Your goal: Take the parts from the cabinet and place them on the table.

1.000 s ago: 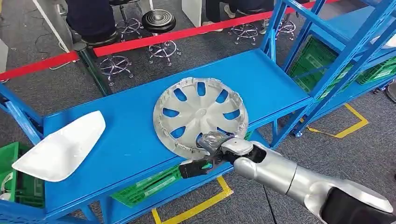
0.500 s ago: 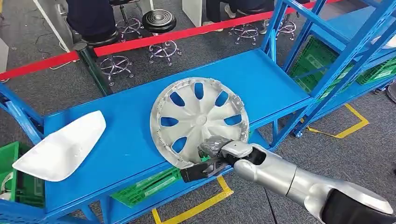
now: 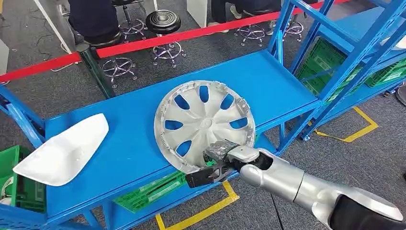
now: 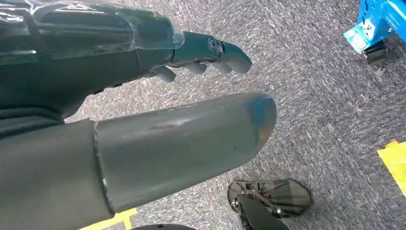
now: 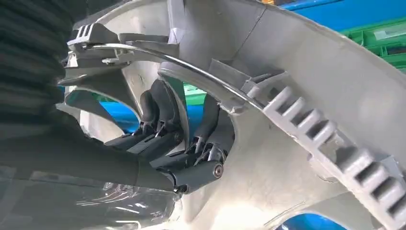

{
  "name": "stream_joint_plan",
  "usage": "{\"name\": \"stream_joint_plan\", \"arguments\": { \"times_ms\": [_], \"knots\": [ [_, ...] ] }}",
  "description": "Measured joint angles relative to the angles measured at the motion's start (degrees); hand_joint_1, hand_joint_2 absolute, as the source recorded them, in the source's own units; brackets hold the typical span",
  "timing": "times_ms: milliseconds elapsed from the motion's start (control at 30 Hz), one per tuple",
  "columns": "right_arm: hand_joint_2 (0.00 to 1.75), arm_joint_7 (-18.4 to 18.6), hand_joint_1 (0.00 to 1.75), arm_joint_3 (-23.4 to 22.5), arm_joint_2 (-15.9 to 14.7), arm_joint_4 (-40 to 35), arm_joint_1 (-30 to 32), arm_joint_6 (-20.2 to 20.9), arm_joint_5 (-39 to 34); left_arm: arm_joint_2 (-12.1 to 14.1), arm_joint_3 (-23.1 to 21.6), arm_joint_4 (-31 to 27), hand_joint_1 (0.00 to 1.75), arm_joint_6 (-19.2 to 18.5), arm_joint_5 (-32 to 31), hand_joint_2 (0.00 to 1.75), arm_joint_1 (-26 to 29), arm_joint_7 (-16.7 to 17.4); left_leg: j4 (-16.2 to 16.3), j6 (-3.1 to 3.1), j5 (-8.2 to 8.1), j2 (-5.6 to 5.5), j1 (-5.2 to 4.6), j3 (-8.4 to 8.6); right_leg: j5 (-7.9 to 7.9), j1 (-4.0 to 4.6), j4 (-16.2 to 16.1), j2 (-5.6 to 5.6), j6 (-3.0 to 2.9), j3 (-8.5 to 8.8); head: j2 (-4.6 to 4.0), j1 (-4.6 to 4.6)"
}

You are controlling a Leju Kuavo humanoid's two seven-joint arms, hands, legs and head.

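Hubcap (image 3: 204,122) lies on blue table (image 3: 129,143), near edge overhanging; right hand (image 3: 218,160) grips its rim, fingers (image 5: 165,120) hooked through an opening. Release remains. Left hand (image 4: 143,96) hangs empty, fingers apart; white part (image 3: 62,149) already set down.

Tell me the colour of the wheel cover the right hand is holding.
Silver-grey, the wheel cover gripped at its near rim by the right hand; the head view shows it best.
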Motion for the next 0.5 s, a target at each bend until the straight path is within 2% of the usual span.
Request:
{"name": "stream_joint_plan", "arguments": {
  "times_ms": [500],
  "knots": [
    [1.75, 0.02, 1.75, 0.02, 0.02, 0.15, 0.27, -0.59, 0.44, 0.00, 0.00, 0.00, 0.00, 0.02, 0.00, 0.00, 0.02, -0.24, -0.01, -0.01, 0.02, 0.09, 0.01, -0.07, 0.09, 0.01, -0.02, 0.08, -0.01, 0.01, 0.00, 0.00]
  ]
}}
